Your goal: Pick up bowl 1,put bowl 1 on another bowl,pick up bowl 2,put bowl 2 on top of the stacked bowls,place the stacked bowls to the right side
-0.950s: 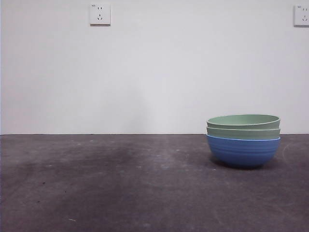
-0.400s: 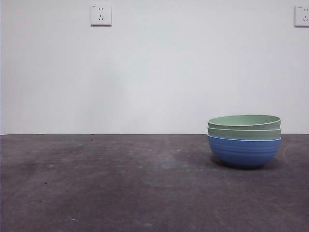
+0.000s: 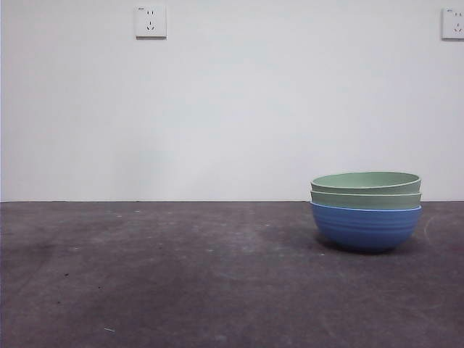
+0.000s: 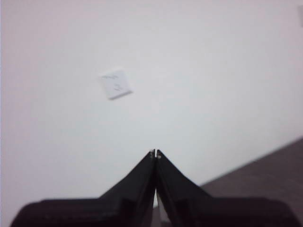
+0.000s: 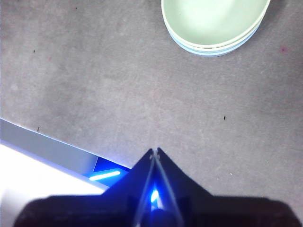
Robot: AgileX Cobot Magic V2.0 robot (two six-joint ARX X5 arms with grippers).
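The stacked bowls (image 3: pixel 366 210) stand on the right of the dark table in the front view: the blue bowl (image 3: pixel 365 227) at the bottom and two sage-green bowls (image 3: pixel 366 188) nested in it. From above, the right wrist view shows the same stack (image 5: pixel 213 23), well away from my right gripper (image 5: pixel 155 151), which is shut and empty. Raised and pointing at the white wall, my left gripper (image 4: pixel 155 153) is also shut with nothing in it. Neither arm appears in the front view.
A grey mat (image 3: pixel 181 275) covers the table. Two wall sockets (image 3: pixel 150 21) hang on the white wall behind. The table's near edge (image 5: pixel 47 146) with a blue light shows in the right wrist view.
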